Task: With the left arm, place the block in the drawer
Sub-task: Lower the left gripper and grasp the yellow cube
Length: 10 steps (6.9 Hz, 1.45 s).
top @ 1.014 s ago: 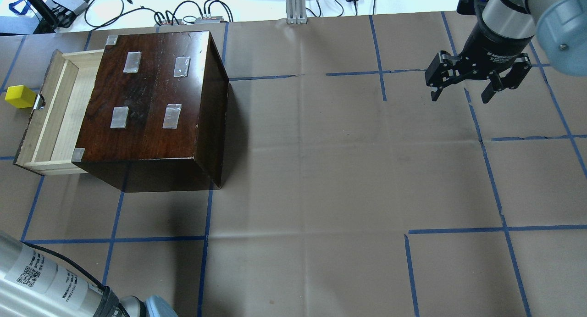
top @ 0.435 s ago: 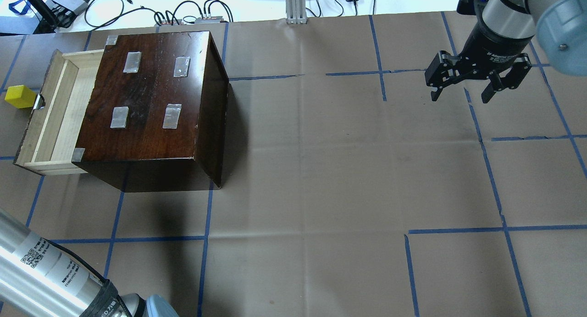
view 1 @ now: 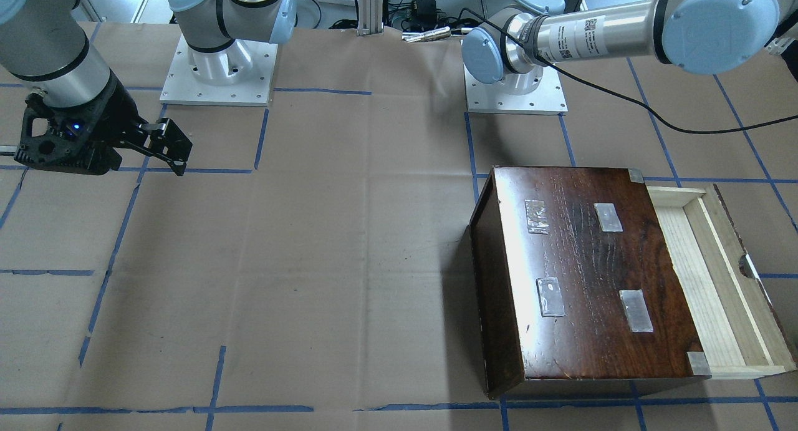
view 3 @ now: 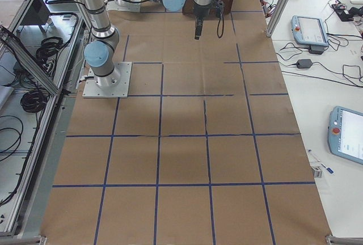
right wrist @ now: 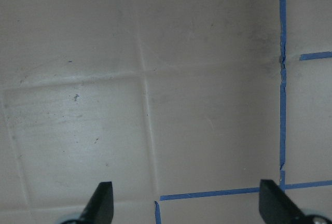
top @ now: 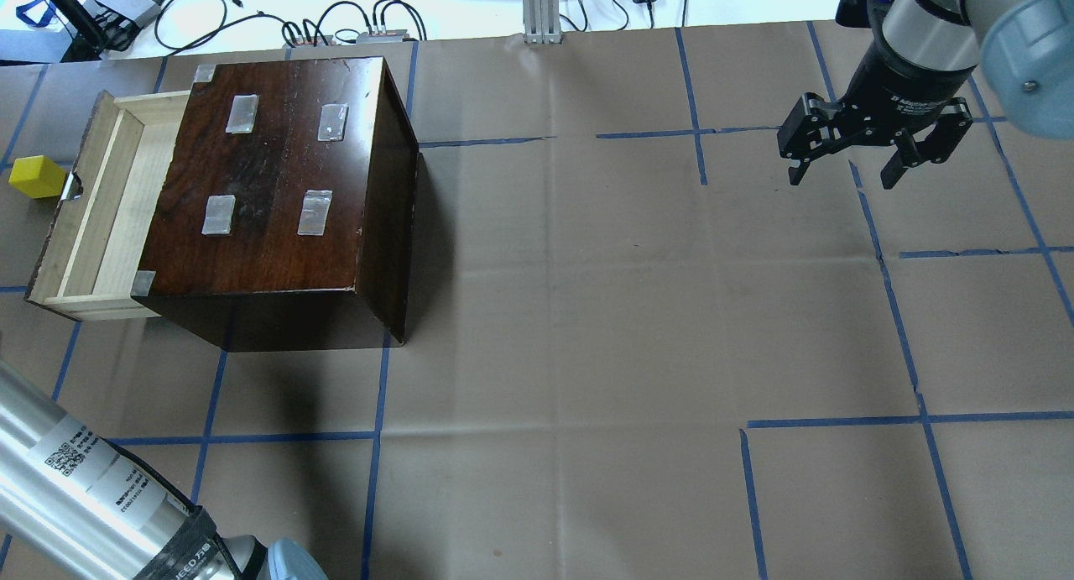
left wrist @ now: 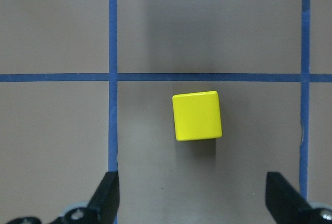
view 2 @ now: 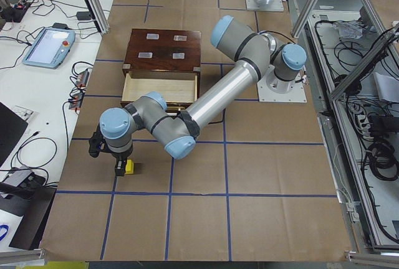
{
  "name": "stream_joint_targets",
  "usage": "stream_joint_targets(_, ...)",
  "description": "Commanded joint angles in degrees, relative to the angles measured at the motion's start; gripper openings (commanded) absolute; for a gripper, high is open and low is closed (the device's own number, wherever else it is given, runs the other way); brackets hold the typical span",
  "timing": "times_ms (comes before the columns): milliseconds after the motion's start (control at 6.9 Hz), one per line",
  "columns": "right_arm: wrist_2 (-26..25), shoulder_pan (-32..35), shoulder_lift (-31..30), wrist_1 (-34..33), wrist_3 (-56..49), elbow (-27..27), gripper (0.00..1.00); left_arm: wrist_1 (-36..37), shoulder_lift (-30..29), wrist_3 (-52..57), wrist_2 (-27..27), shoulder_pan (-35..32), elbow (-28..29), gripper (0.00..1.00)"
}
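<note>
The yellow block (top: 35, 177) lies on the brown paper just outside the drawer's dark front; it also shows in the exterior left view (view 2: 129, 167). The pale wood drawer (top: 92, 219) is pulled out of the dark-brown box (top: 277, 177) and looks empty. My left gripper (left wrist: 192, 206) is open and hovers above the block (left wrist: 197, 115), which lies between and ahead of its fingers, untouched. In the exterior left view the left gripper (view 2: 109, 160) hangs beside the block. My right gripper (top: 843, 170) is open and empty, far from the box.
The left arm's silver link (top: 84, 496) crosses the overhead view's lower left corner, and its black cable (view 1: 654, 116) trails near the box (view 1: 586, 281). Cables and devices (top: 336, 26) lie beyond the table's far edge. Blue tape lines grid the paper.
The left arm's link has shifted up in the overhead view's corner. The block, drawer, box and right gripper have not moved.
</note>
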Motion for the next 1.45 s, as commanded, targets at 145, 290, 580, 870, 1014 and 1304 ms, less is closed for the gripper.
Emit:
stream_joint_targets(145,0.0,0.0,0.0,0.0,0.0,0.02,1.0,0.19,-5.32,-0.42,0.12,-0.56,2.94,1.0)
stream_joint_targets(290,0.0,0.0,0.0,0.0,0.0,0.02,1.0,0.19,-6.2,-0.59,0.03,-0.82,2.95,1.0)
stream_joint_targets(580,0.0,0.0,0.0,0.0,0.0,-0.06,1.0,0.11,-7.09,-1.73,-0.15,-2.05,2.86,1.0)
stream_joint_targets(870,0.0,0.0,0.0,0.0,0.0,0.02,1.0,0.19,-8.4,-2.35,-0.24,-3.02,2.68,1.0)
stream_joint_targets(1014,0.0,0.0,0.0,0.0,0.0,0.02,1.0,0.19,-8.84,-2.35,-0.15,-3.02,2.68,1.0)
stream_joint_targets(1304,0.0,0.0,0.0,0.0,0.0,-0.06,1.0,0.72,-9.63,-2.18,-0.06,-2.76,2.77,1.0)
